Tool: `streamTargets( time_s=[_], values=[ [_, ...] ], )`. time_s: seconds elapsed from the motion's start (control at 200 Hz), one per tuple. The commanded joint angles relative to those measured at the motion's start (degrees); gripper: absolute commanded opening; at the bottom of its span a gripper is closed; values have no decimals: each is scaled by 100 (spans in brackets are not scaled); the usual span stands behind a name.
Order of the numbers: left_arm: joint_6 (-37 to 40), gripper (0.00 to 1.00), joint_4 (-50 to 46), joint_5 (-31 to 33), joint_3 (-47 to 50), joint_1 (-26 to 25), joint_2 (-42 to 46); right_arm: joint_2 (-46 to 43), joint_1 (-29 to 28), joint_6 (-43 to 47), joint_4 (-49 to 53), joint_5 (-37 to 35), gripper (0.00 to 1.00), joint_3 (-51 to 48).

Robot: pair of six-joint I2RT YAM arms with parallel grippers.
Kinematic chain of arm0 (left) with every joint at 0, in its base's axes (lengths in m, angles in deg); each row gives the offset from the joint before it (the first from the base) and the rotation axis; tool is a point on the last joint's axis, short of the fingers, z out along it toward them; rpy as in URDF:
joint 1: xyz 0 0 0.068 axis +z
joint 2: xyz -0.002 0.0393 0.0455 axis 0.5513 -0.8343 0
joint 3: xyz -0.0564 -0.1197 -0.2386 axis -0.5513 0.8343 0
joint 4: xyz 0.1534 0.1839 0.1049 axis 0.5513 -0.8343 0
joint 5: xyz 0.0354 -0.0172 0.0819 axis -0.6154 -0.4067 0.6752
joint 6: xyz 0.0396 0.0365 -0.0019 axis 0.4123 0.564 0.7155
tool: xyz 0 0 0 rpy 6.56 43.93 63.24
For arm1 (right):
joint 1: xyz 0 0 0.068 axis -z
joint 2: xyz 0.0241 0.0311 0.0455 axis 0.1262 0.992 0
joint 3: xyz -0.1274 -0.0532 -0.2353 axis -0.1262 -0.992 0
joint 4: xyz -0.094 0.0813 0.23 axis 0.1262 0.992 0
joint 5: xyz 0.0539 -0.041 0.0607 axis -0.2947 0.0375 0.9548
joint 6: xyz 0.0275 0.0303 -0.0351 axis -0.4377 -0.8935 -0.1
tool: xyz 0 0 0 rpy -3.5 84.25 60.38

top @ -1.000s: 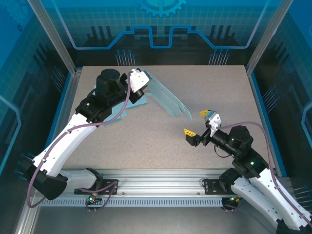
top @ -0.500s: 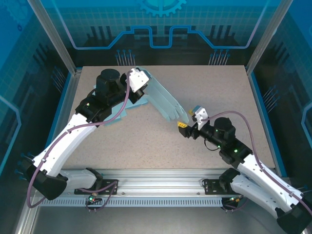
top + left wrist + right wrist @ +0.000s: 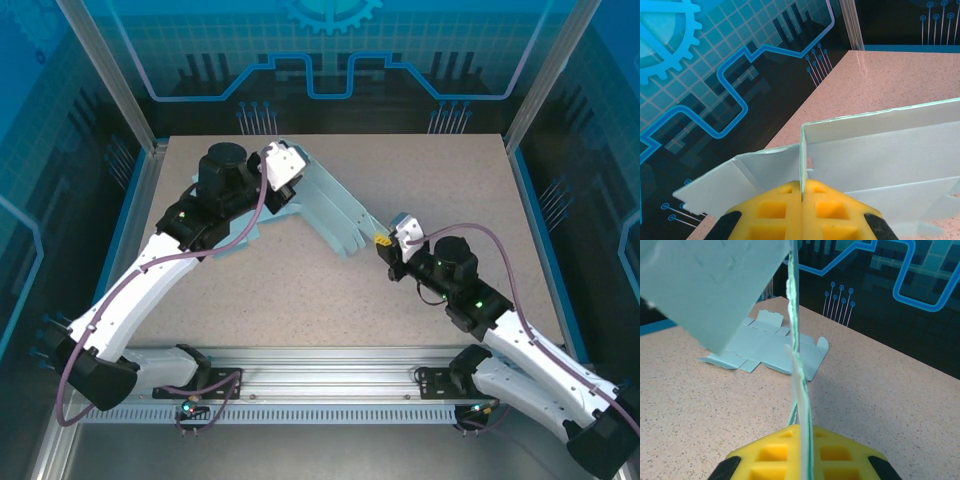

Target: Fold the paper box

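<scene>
Paper box (image 3: 335, 208), flat, held above the counter (image 3: 460, 180): left fingers (image 3: 780, 210) pinch its ten o'clock end, right fingers (image 3: 775, 456) its four o'clock end. Open counter lies toward one o'clock.

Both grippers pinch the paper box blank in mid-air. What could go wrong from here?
1. The paper box is pinched at thin edges by the left gripper and right gripper; pulling apart could tear it or slip it free.
2. A second flat blank lies on the table below; lowering the held one may snag or shift it.
</scene>
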Motion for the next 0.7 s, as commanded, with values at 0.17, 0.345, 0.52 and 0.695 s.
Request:
streamTargets(
  time_s=[0.17, 0.345, 0.52, 0.695],
  values=[
    [915, 99, -846, -189, -393, 257, -123, 589, 203, 256, 2112, 229, 0, 1558],
    [1365, 99, -842, -789, -557, 322, 44, 1011, 248, 378, 2807, 583, 0, 2089],
    [1773, 99, -2032, -1337, -1436, 397, -299, 1384, 336, 361, 3142, 660, 0, 2402],
    [2094, 92, -2884, -1445, -1704, 398, -639, 1481, 428, 354, 3180, 905, 0, 2491]
  ],
)
